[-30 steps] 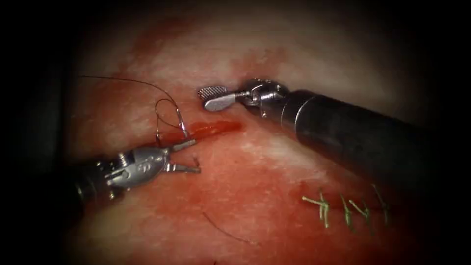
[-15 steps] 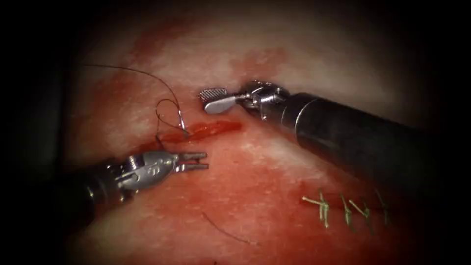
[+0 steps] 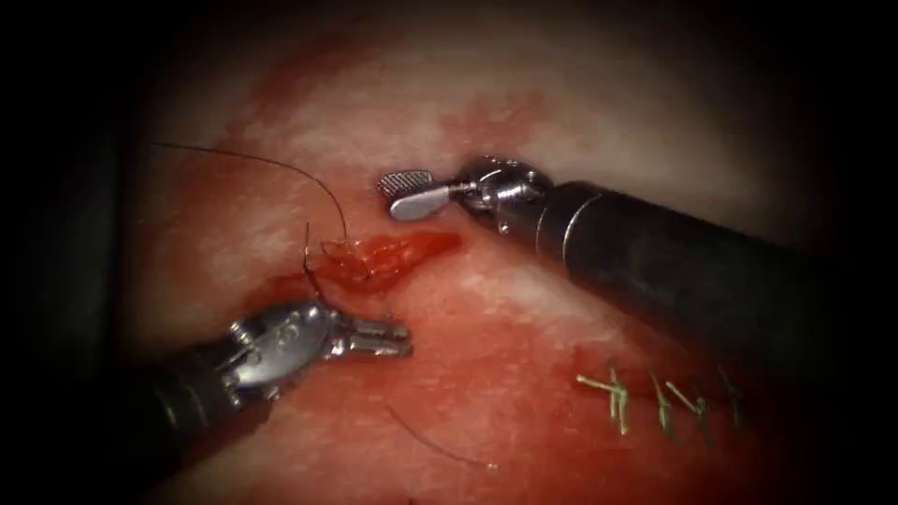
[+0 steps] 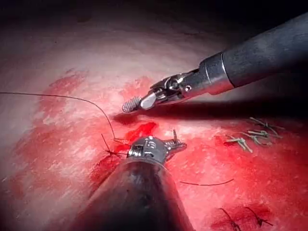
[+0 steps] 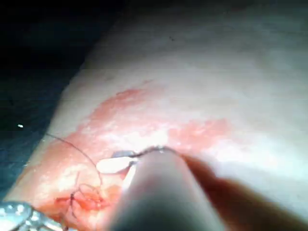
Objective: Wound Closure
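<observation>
The cut (image 3: 412, 248) lies wet with red fluid in the tissue (image 3: 486, 103). Dark thread (image 3: 309, 178) runs from the far left down to the cut's left end, where small loops (image 3: 348, 258) lie flat on it and a short tail (image 3: 306, 251) stands up. The left tool (image 3: 395, 339) rests just below the cut, jaws nearly closed on the needle; it is also seen from behind (image 4: 174, 142). Above the cut hovers the right tool (image 3: 408, 189), jaws open and empty (image 4: 137, 102).
Several finished stitches with pale cut ends (image 3: 655, 397) sit at the lower right. A loose piece of dark thread (image 3: 435, 441) lies on the tissue below the left tool. The right tool's thick shaft (image 3: 673, 262) crosses the right side.
The left tool has moved down and right, away from the cut, and its jaws have narrowed. The thread loop that stood up has dropped flat onto the cut. The right tool barely moved.
</observation>
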{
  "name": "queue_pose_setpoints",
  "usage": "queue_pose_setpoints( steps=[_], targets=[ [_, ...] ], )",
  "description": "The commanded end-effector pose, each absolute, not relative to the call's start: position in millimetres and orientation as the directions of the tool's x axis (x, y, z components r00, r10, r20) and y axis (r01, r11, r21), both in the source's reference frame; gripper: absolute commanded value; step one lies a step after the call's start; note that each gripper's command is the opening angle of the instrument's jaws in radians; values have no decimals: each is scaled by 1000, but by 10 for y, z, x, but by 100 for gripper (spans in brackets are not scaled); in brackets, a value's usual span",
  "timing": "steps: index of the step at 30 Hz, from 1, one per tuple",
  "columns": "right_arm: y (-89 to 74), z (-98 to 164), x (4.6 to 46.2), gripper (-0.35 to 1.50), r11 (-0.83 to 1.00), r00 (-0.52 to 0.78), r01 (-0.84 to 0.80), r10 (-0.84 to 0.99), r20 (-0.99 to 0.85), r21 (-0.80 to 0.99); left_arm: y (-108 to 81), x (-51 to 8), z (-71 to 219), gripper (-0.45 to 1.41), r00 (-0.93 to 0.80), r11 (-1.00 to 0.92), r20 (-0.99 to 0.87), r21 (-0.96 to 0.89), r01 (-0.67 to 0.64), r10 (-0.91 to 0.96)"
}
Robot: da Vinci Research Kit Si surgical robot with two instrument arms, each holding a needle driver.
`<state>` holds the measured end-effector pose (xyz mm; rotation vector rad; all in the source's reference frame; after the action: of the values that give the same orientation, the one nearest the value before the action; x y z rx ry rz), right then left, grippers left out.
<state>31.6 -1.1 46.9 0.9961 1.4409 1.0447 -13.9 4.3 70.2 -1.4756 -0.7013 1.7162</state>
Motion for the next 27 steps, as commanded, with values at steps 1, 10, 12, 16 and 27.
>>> queue_pose_setpoints(
  steps=[1, 10, 12, 16, 27],
  targets=[
    [-6, 472, 325, 110, 275, -105, 47, 957, -269, 960, 43, -144, 709, -45, -51, -566, -567, -803, -186, 822],
    [-12, 466, 321, 101, 258, -102, 52, 962, -252, 965, 39, -138, 665, -45, 45, -456, -457, -890, -34, 888],
    [-13, 465, 319, 103, 257, -101, 53, 963, -251, 965, 38, -138, 656, -45, 36, -560, -561, -828, -36, 827],
    [-16, 462, 314, 113, 251, -97, 57, 965, -245, 966, 34, -137, 641, -45, -4, -748, -751, -657, -95, 660],
    [-49, 435, 315, 108, 794, 56, 28, 606, -794, 608, 52, -113, 625, -45, -210, -949, -935, -244, -199, 285]
  ],
)
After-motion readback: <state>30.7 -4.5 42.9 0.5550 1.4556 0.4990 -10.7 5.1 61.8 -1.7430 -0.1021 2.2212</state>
